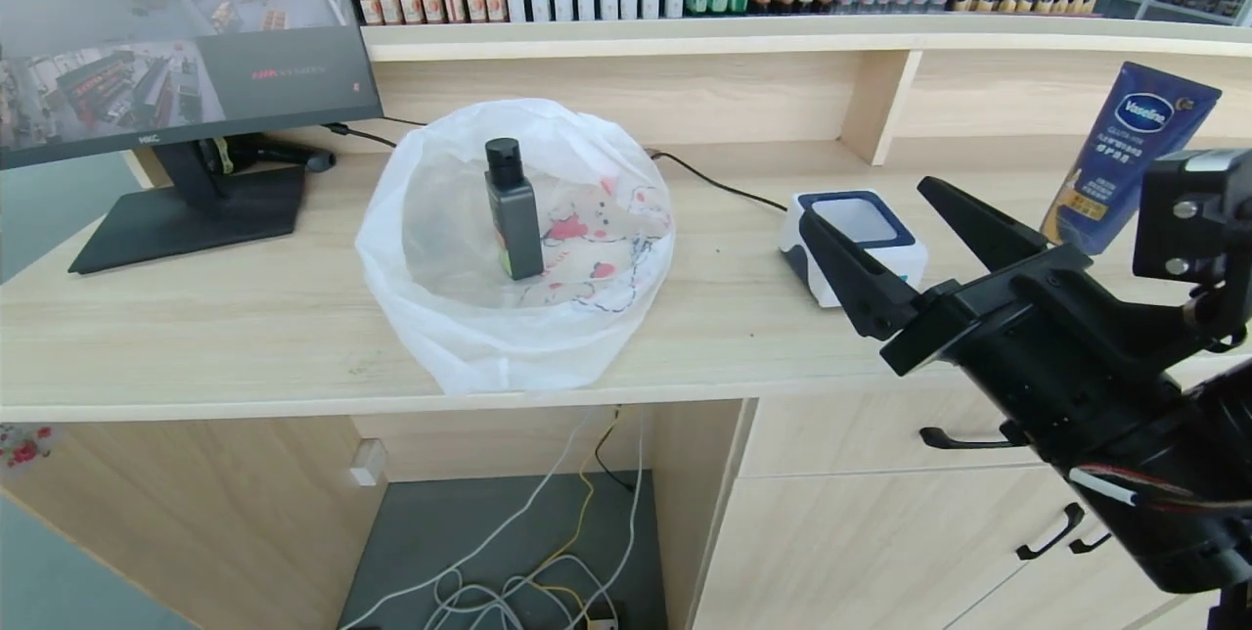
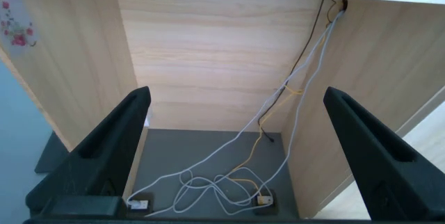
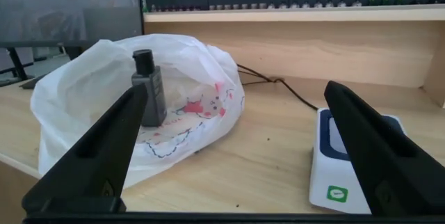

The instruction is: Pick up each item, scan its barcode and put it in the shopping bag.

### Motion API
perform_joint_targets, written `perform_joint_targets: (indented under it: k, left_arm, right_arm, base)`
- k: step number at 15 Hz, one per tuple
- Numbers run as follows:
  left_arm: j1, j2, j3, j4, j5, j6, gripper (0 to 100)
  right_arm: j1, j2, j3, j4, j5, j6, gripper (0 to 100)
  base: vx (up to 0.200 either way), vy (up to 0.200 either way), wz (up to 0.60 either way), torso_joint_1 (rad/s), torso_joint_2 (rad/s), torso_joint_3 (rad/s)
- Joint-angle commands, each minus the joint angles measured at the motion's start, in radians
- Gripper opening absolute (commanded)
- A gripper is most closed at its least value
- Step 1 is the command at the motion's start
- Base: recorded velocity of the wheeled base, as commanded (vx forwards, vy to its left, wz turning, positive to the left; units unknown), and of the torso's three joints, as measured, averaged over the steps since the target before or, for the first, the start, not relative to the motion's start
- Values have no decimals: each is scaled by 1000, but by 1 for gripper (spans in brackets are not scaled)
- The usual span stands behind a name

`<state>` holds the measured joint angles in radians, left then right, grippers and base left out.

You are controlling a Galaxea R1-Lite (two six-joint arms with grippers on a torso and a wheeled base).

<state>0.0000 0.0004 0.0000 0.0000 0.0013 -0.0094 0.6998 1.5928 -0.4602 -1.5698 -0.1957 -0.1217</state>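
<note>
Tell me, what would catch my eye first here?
The white shopping bag in the middle of the counter, with a dark bottle standing upright inside it. Then the black right claw, open wide at the right, in front of the small scanner and a blue tube.

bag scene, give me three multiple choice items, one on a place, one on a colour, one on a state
1. Where is the bottle?
A on the floor
B in the bag
C in a drawer
2. What colour is the tube?
A blue
B red
C green
3. What state is the right gripper in?
A shut on the bottle
B shut on the tube
C fingers open, empty
Key: 1 B, it stands upright inside the bag; 2 A, its body is blue; 3 C, the fingers are spread with nothing between them.
</note>
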Motion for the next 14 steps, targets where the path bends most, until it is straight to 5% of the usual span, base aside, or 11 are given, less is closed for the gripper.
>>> perform_joint_targets:
  k: [1, 14]
  left_arm:
    - [0, 0, 0, 0, 0, -1, 100]
    - [0, 0, 0, 0, 0, -3, 100]
  right_arm:
    - [1, 0, -5, -1, -1, -6, 100]
    - [3, -39, 25, -1, -1, -12, 100]
  base:
    - [0, -200, 0, 2, 12, 2]
    - [0, -200, 0, 2, 2, 2]
